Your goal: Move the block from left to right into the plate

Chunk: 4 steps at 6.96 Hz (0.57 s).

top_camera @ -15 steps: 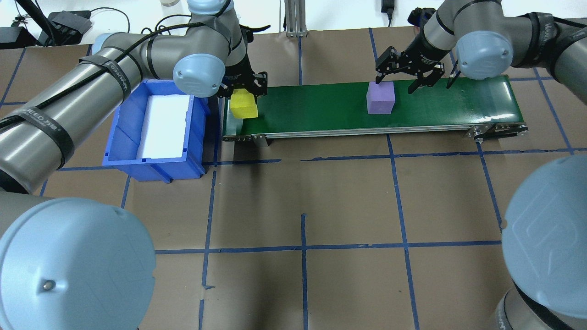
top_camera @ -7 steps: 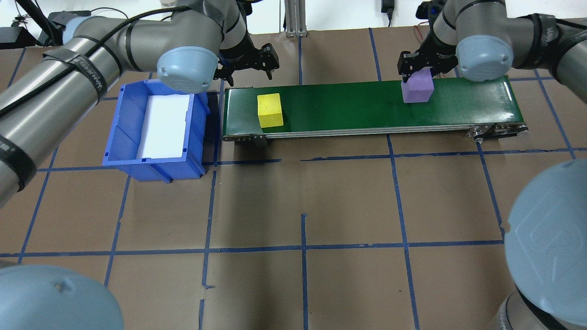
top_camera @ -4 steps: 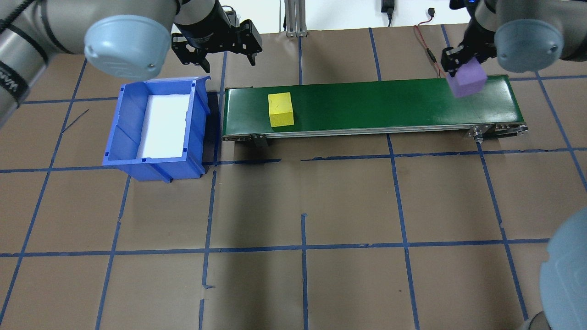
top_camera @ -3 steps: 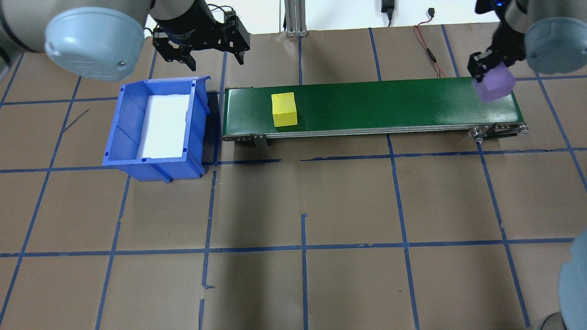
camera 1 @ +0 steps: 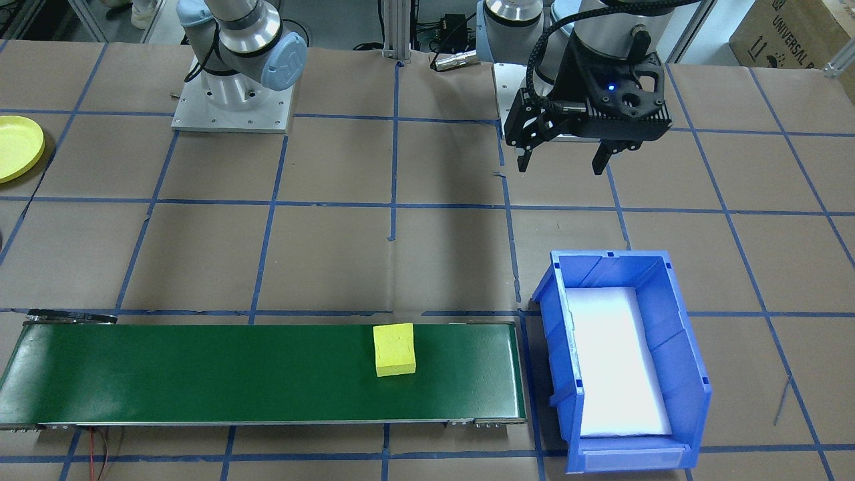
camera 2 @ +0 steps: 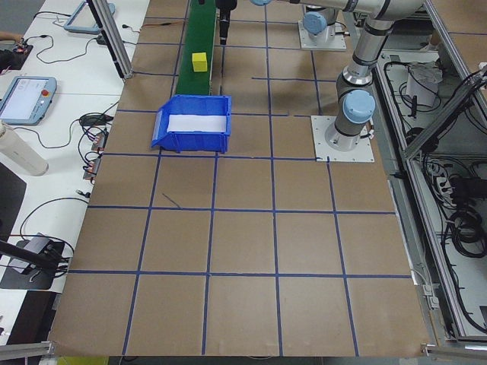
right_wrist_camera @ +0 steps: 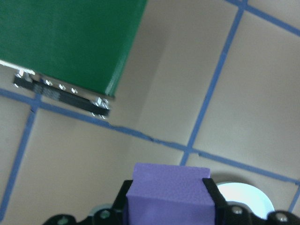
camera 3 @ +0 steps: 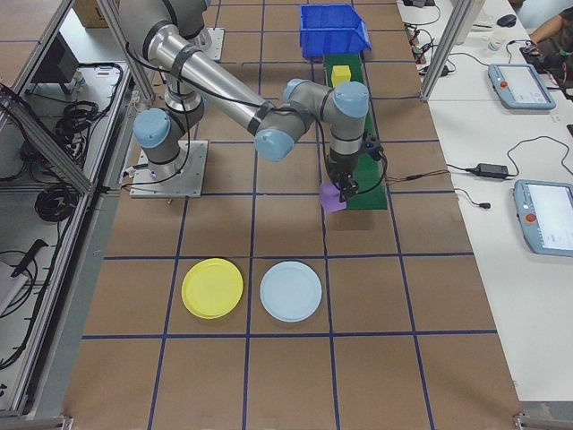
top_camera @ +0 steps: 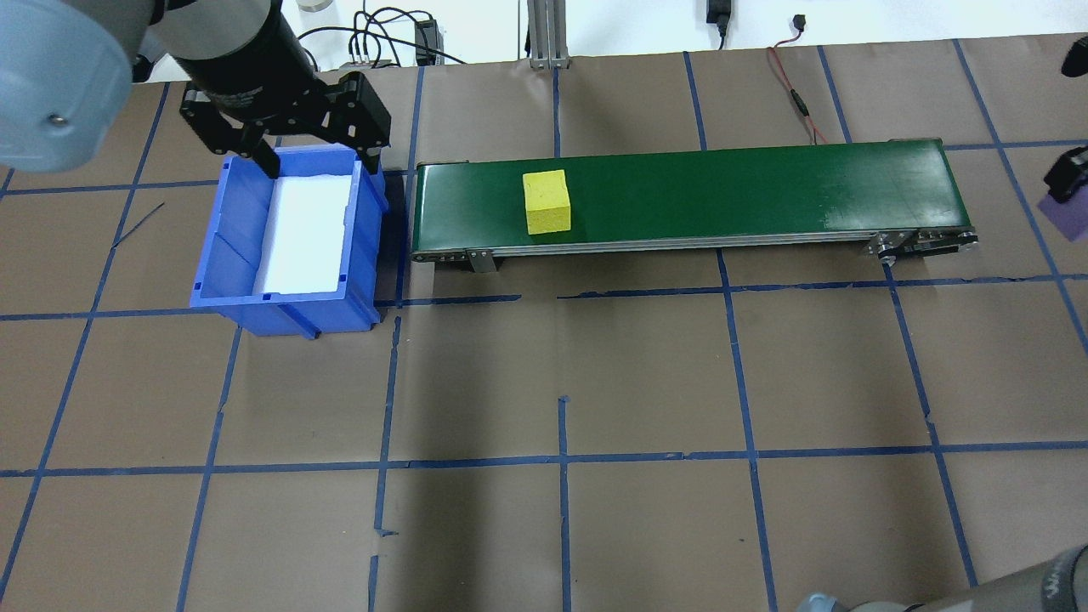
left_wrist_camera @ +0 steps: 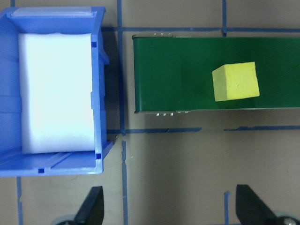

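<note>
Brown papered table (camera 3: pixel 269 358): the right gripper (right_wrist_camera: pixel 165 197) clamps the purple block (right_wrist_camera: pixel 168 194); the white plate (camera 3: pixel 212 288) lies ahead beyond its jaws. The left gripper (camera 1: pixel 564 157) hangs empty, jaws spread.

Probably a robotics lab: taped table (top_camera: pixel 561 527), teach pendants (camera 3: pixel 515 85).

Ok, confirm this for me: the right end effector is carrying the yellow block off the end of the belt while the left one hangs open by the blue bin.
Wrong colour. The right end effector is carrying the purple block, as the right wrist view shows. The yellow block lies on the belt. The left end effector does hang open by the blue bin.
</note>
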Motion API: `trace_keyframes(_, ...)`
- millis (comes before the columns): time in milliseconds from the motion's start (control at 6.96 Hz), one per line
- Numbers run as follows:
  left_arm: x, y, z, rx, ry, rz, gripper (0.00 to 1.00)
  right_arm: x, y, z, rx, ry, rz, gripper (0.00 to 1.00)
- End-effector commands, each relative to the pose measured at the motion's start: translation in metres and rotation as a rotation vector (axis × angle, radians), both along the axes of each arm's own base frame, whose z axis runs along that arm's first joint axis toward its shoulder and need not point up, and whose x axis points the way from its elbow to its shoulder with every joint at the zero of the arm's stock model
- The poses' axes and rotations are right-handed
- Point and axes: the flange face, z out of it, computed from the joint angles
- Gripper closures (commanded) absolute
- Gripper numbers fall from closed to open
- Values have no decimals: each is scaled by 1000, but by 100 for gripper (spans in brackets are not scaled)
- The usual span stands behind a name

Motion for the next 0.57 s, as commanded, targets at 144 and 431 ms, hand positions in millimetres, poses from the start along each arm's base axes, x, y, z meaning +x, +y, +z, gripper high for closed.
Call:
trace_keyframes(144, 23, 7, 1, 24, -15, 3, 0, -106, 63, -63, 72, -62, -46, 66)
trace_keyframes(431, 20, 10, 2, 27, -11, 9, 0, -157, 88, -101, 92, -88, -55, 55)
